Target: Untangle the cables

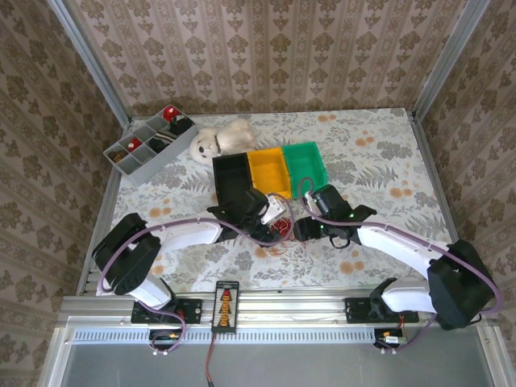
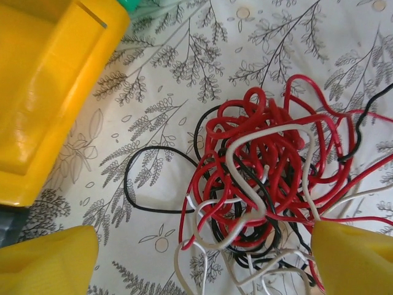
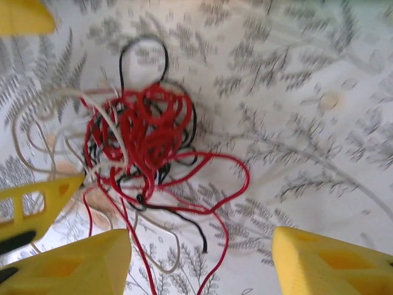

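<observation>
Counter [image 1: 379, 161]: floral cloth, patterned wallpaper on three sides.
Left pincer [image 2: 199, 233]: released, jaws spread wide, low over the tangle, its near edge between the fingers, nothing clamped.
Right pincer [image 3: 196, 236]: released too, jaws wide, facing the clump from the opposite side; a red loop trailing toward it.
Cables [image 2: 264, 166]: red, black and white wires knotted in one clump between both pincers, near the yellow bin [image 1: 268, 171].
Handling: probably light, thin, springy, slippery; whole clump likely to drag along.
Hold: best on a loose outer strand such as the black loop [image 2: 132, 184], not the dense red core.
</observation>
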`<state>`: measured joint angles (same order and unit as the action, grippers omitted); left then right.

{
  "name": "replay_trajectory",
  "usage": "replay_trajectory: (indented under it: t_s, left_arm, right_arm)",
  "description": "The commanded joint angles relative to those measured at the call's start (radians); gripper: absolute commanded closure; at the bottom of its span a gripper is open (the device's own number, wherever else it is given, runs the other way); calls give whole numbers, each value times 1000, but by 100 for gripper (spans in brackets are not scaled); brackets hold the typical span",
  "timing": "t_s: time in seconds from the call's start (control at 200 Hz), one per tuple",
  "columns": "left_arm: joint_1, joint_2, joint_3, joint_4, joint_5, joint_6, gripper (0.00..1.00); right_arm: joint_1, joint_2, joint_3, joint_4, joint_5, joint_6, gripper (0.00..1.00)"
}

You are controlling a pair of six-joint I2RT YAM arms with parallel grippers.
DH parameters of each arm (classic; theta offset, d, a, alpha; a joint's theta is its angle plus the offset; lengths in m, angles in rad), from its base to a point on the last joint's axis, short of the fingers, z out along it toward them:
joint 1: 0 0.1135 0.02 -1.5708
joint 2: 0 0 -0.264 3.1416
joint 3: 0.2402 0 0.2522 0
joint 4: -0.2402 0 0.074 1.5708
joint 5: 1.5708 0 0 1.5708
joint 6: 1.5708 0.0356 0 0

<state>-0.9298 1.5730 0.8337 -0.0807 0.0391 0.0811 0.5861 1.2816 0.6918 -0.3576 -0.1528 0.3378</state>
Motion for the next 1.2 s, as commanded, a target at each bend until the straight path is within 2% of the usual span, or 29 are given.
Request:
replay_trajectory:
  t_s: [0.0,0.135,0.235,0.305,0.475,0.56,0.68,0.75,0.85,0.985,1.055,1.195]
  left_arm:
    - [-7,44,40,5,31,25,14]
    - [-7,87,47,21,21,19,21]
    - [-7,100,48,35,15,8,27]
    - [-7,105,48,38,13,0,34]
    - [-3,116,44,53,-5,-13,58]
    - [-1,117,36,69,-9,-27,66]
    - [2,119,27,84,-16,-43,67]
    - [4,120,25,92,-18,-48,67]
    - [7,126,20,102,-26,-57,67]
    - [22,133,9,125,-33,-81,69]
    - [33,134,1,137,-34,-96,71]
    - [54,134,-9,151,-39,-117,80]
  right_arm:
    - [11,44,-31,-55,-36,29,41]
    - [17,95,-30,-39,-39,32,54]
    - [17,104,-23,-26,-44,26,56]
    - [18,146,-19,-17,-42,23,57]
    - [18,191,7,-18,-25,18,57]
    - [17,214,20,-14,-6,12,58]
    - [18,253,42,-18,8,7,63]
    - [18,277,56,-26,10,7,69]
    - [18,303,72,-41,30,14,85]
    - [16,299,81,-54,95,28,96]
    - [10,288,90,-66,150,38,100]
    - [-49,266,110,-90,230,86,100]
